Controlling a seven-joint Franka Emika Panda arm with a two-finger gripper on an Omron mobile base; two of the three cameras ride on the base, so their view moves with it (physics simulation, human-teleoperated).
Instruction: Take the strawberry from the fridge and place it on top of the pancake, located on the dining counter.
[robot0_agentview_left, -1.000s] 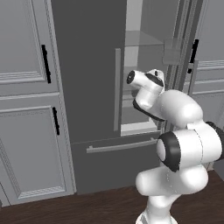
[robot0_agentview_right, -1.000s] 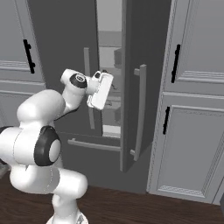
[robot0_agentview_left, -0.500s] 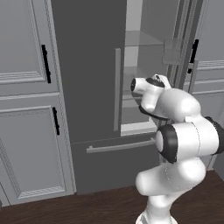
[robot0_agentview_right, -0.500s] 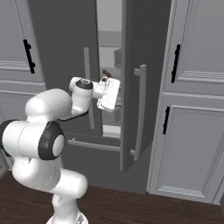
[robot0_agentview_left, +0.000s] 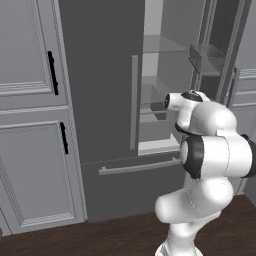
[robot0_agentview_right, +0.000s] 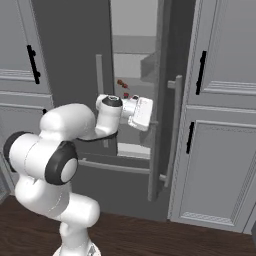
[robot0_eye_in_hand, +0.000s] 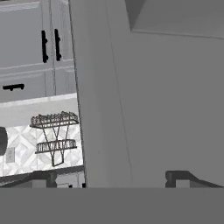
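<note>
**A:** Where is the arm at this moment?

**B:** In the right base view it reaches from the lower left toward the middle of the frame, with the gripper (robot0_agentview_right: 145, 114) at the gap of the fridge (robot0_agentview_right: 75, 55), just in front of the edge of the open right door (robot0_agentview_right: 162, 100). In the left base view the arm fills the lower right, its wrist against the lit opening at centre right.

**A:** And the tool — open or closed?

**B:** Open, and nothing is between the jaws. In the hand view the two dark finger tips (robot0_eye_in_hand: 181, 177) sit far apart along the bottom, one at lower left and one at lower right, with a plain grey fridge wall ahead of them.

**A:** Can you see the strawberry?

**B:** Yes, in the right base view: a small red dot (robot0_agentview_right: 126, 95) inside the fridge, just above the gripper and apart from it. Close beside it, up and to the left, lies a small reddish-brown item (robot0_agentview_right: 120, 83). I cannot tell exactly which shelf they sit on.

**A:** Anything else around?

**B:** Light grey panelled cabinets (robot0_agentview_left: 30, 120) with black handles stand on either side of the fridge. At the left of the hand view a wire rack (robot0_eye_in_hand: 54, 135) stands against a patterned wall.
</note>
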